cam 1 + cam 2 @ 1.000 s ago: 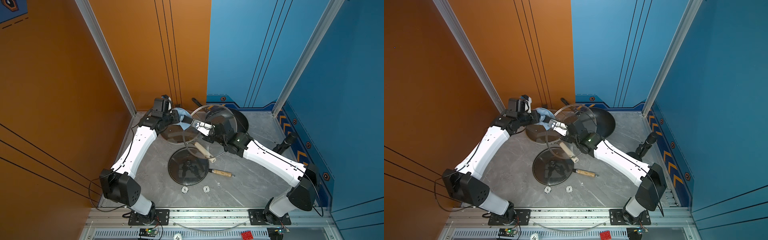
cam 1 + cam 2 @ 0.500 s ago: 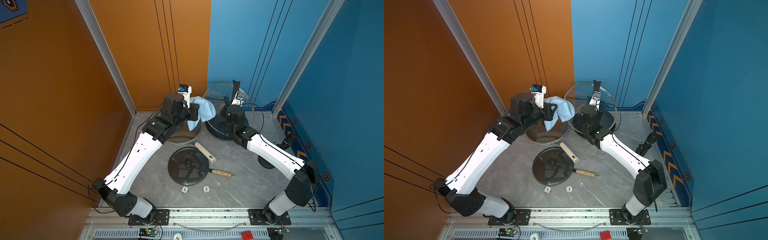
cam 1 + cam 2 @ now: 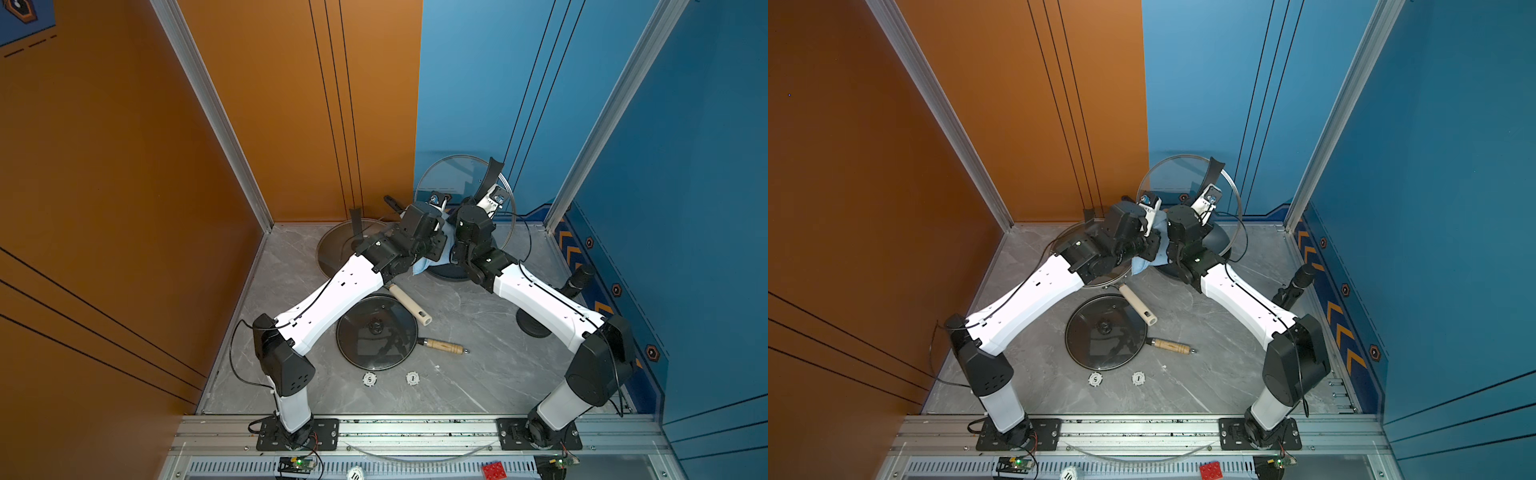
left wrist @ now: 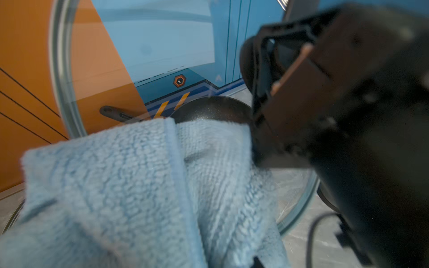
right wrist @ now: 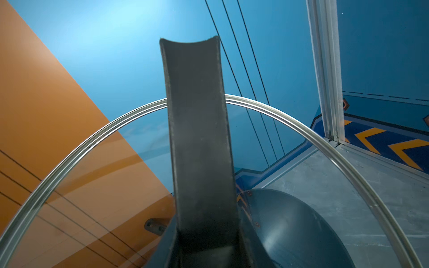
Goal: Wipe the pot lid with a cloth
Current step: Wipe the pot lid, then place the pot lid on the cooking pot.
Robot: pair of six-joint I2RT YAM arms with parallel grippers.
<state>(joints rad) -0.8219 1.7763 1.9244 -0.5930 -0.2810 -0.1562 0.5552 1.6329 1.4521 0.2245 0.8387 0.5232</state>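
Evidently mid-wipe; left gripper (image 3: pixel 1153 226) pinches microfibre cloth (image 3: pixel 430 259) against upright glass lid (image 3: pixel 449 178); right gripper (image 3: pixel 487 198) clamps its handle (image 5: pixel 197 139); next, sweep across.

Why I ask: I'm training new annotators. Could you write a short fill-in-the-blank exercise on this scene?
1. The right arm holds the lid upright by its black ____.
2. The left arm holds a light-blue ____ close to the lid.
3. On the table below the raised lid sits a black ____.

Missing words: handle; cloth; pan.
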